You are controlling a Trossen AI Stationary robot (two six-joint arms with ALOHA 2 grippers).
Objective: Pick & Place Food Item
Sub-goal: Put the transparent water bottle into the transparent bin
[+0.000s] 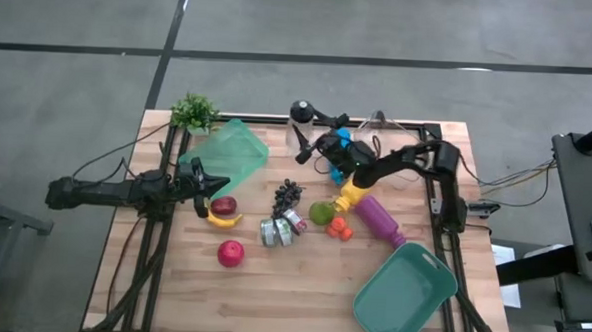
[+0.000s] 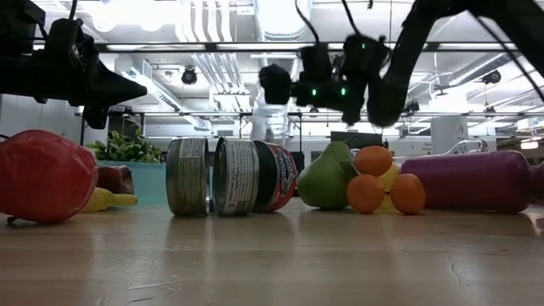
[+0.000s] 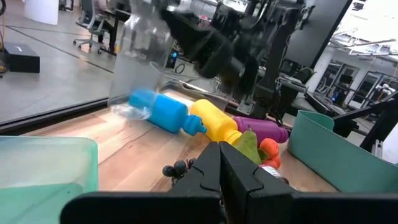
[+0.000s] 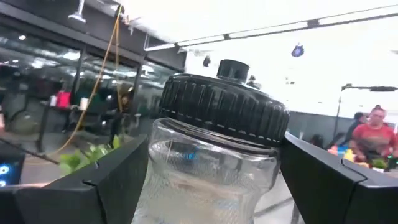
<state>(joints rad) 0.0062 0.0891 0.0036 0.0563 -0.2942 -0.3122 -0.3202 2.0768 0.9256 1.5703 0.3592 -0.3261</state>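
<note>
A clear bottle with a black screw cap (image 4: 217, 112) fills the right wrist view, between the fingers of my right gripper (image 4: 211, 186), which is shut on it. From above, the bottle (image 1: 300, 114) is at the table's far middle, with my right gripper (image 1: 315, 139) beside it. Food lies mid-table: a red apple (image 1: 230, 252), a banana (image 1: 224, 220), dark grapes (image 1: 288, 194), a green pear (image 1: 321, 212) and small oranges (image 1: 338, 228). My left gripper (image 1: 207, 182) waits shut at the table's left, near the banana. My right gripper has the bottle's clear upper body (image 4: 158, 180), just below the black cap, between its two fingers, one on each side. The fingers come from the table's right, roughly level. The bottle stands cap up, slightly tilted; whether its base touches the table, I cannot tell.
Blue (image 1: 339, 148), yellow (image 1: 350, 193) and purple (image 1: 381, 220) bottles lie under the right arm. Three tins (image 1: 281, 228) lie mid-table. A light green tray (image 1: 226, 155) sits far left, a teal tray (image 1: 405, 296) near right, and a small plant (image 1: 194, 112) at the far-left corner.
</note>
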